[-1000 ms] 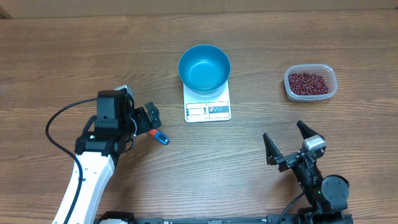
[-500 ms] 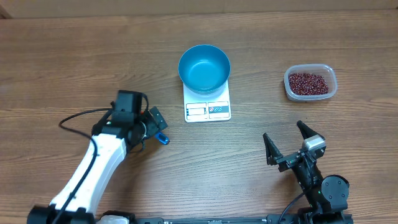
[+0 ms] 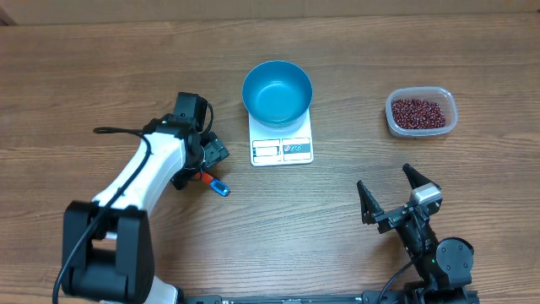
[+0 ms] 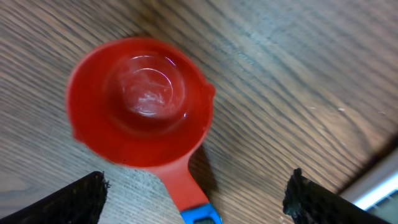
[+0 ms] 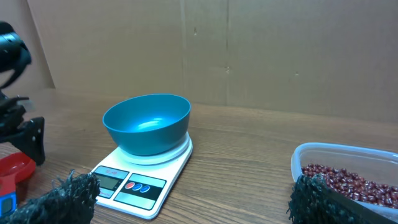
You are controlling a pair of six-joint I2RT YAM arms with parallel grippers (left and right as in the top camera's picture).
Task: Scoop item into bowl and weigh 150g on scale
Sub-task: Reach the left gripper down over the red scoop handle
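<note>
The blue bowl point(image 3: 278, 93) stands empty on the white scale point(image 3: 283, 149) at mid table. The item, small dark red beans point(image 3: 417, 111), fills a clear plastic tub point(image 3: 450, 105) at the right. A red scoop point(image 4: 140, 99) with a blue handle end point(image 3: 220, 188) lies on the wood left of the scale. My left gripper point(image 3: 202, 166) hangs low over it, open, its fingers point(image 4: 74, 200) on either side of the handle without touching. My right gripper point(image 3: 392, 192) rests open and empty near the front right. From the right wrist I see the bowl point(image 5: 147, 121), the scale point(image 5: 140, 183) and the beans point(image 5: 348, 180).
A cardboard wall point(image 5: 249, 50) closes off the far side of the wooden table point(image 3: 380, 59). The left arm point(image 3: 135, 181) stretches diagonally from the front left, with a black cable point(image 3: 114, 130) looping beside it.
The left arm has come down and turned its wrist, bringing its open gripper low over the scoop. Right arm, bowl, scale and tub have not moved.
</note>
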